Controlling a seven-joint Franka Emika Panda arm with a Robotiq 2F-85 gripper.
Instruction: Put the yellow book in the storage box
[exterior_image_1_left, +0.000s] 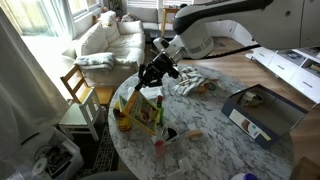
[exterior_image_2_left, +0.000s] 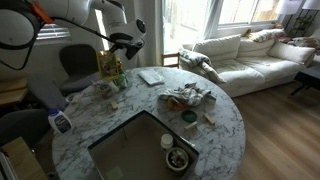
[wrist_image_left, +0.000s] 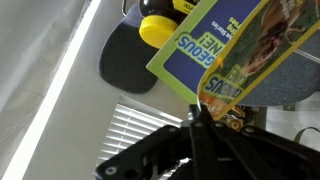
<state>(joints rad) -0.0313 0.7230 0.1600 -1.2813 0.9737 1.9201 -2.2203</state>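
My gripper (exterior_image_1_left: 152, 76) is shut on the top edge of the yellow book (exterior_image_1_left: 142, 112) and holds it upright over the round marble table's edge. In an exterior view the book (exterior_image_2_left: 110, 67) hangs below the gripper (exterior_image_2_left: 124, 45). In the wrist view the fingers (wrist_image_left: 194, 118) pinch the book (wrist_image_left: 232, 48), which shows a green-bordered picture. The grey-blue storage box (exterior_image_1_left: 268, 118) lies open on the opposite side of the table, with small items inside. It also shows in an exterior view (exterior_image_2_left: 125, 150), close to the camera.
A crumpled cloth (exterior_image_1_left: 190, 82) (exterior_image_2_left: 186, 97) lies mid-table. Small bottles and jars (exterior_image_1_left: 122, 116) stand beside the book. The wrist view shows a yellow-lidded jar (wrist_image_left: 155, 30). A white sofa (exterior_image_2_left: 250, 50) and a wooden chair (exterior_image_1_left: 78, 92) stand off the table.
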